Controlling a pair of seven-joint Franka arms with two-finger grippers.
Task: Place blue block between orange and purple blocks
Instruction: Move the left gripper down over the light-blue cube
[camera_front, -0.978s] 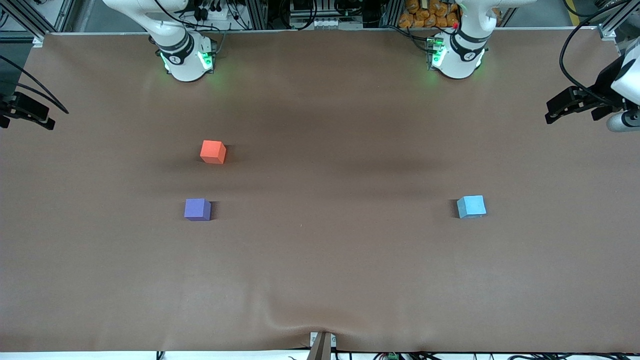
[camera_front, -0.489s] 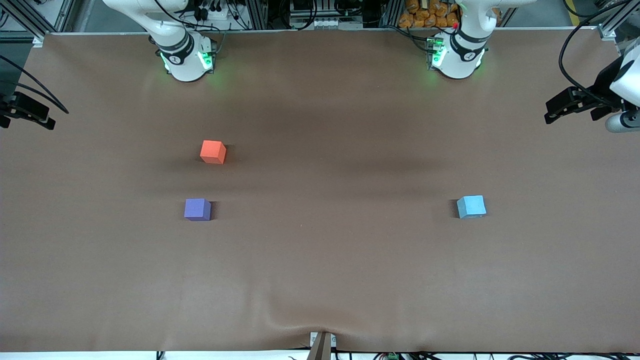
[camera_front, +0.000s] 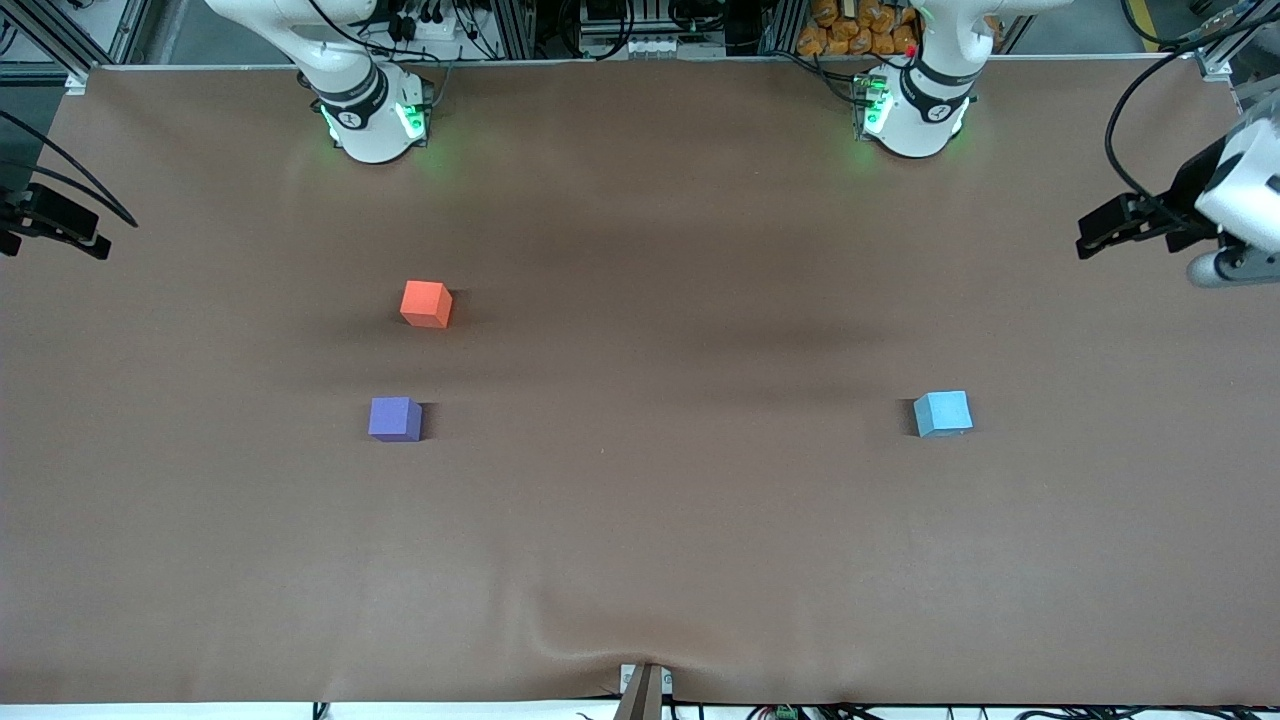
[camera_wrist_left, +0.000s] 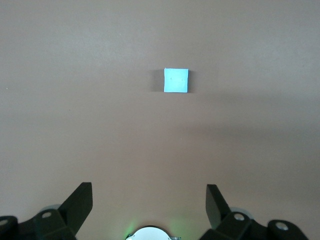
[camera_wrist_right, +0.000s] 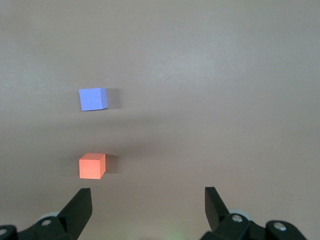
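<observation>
The sky-blue block (camera_front: 943, 413) sits on the brown table toward the left arm's end; it also shows in the left wrist view (camera_wrist_left: 176, 80). The orange block (camera_front: 426, 304) and the purple block (camera_front: 395, 418) sit apart toward the right arm's end, the purple one nearer the front camera. Both show in the right wrist view, orange (camera_wrist_right: 92, 166) and purple (camera_wrist_right: 93, 99). My left gripper (camera_front: 1095, 232) hangs open and empty in the air at its end of the table, well away from the blue block; it also shows in its own wrist view (camera_wrist_left: 148, 194). My right gripper (camera_front: 85, 235) waits open and empty at its end and shows in its wrist view (camera_wrist_right: 148, 196).
The brown table cover (camera_front: 640, 520) has a small wrinkle at the edge nearest the front camera. The two robot bases (camera_front: 372, 120) (camera_front: 915, 115) stand along the table's edge farthest from the front camera. A wide bare stretch lies between the blue block and the other two.
My left gripper has shifted slightly toward the table's middle. The blocks and the right arm have not moved.
</observation>
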